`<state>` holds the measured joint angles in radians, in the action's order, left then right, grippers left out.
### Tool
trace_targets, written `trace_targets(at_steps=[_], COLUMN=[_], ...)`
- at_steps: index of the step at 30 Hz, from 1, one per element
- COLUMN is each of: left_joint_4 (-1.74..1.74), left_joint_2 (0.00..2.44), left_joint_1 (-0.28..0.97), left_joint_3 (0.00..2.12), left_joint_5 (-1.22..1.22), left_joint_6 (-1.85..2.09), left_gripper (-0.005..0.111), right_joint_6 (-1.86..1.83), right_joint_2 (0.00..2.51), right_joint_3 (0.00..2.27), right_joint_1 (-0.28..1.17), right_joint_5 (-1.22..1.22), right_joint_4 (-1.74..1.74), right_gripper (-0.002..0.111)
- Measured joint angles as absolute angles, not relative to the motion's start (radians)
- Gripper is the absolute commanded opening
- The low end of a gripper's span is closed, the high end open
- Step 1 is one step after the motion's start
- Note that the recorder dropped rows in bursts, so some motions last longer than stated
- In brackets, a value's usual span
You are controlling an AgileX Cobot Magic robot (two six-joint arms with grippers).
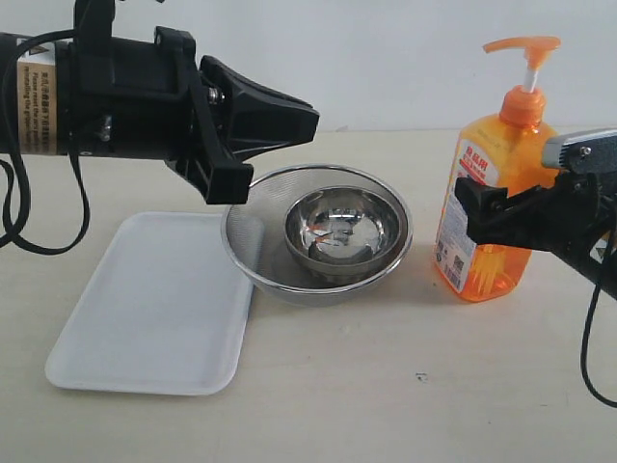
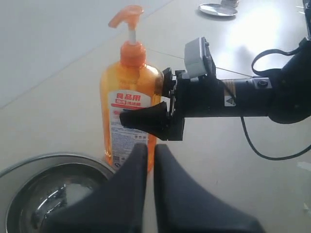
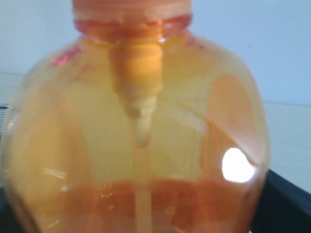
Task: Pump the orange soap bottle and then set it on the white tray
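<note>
The bottle (image 1: 494, 241) is glowing translucent orange. Its pump head (image 1: 523, 45) is showing orange on a white stem (image 1: 529, 75), and its label (image 1: 470, 188) is showing white with red Chinese characters and orange bands. The tray (image 1: 145, 318) is showing plain white. The strainer (image 1: 253, 253) is showing fine silver mesh, and the bowl (image 1: 342, 227) is gleaming mirror steel. The left gripper (image 1: 310, 121) and right gripper (image 1: 469, 207) are showing matte black. A sticker (image 1: 37, 96) on the left arm is showing tan with black print. The worktop (image 1: 386, 386) is showing pale beige.
</note>
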<state>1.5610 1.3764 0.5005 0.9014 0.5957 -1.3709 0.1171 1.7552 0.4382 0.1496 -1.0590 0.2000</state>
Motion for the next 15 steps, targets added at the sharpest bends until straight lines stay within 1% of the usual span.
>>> trace_targets(at_steps=[4, 5, 15], left_joint_4=[1.559, 1.559, 1.551], left_joint_2=[1.376, 1.376, 1.376], left_joint_1=[0.500, 0.500, 0.500], left_joint_3=[0.901, 0.901, 0.901], left_joint_5=[0.596, 0.596, 0.594], left_joint_6=[-1.371, -1.371, -1.378], left_gripper=[0.005, 0.005, 0.005], right_joint_6=[0.124, 0.128, 0.150], right_joint_2=[1.755, 1.755, 1.771], right_joint_3=[0.444, 0.451, 0.460], right_joint_1=[0.150, 0.150, 0.150], right_joint_5=[-1.002, -0.981, -0.976], right_joint_4=[0.194, 0.196, 0.202], right_gripper=[0.071, 0.069, 0.069])
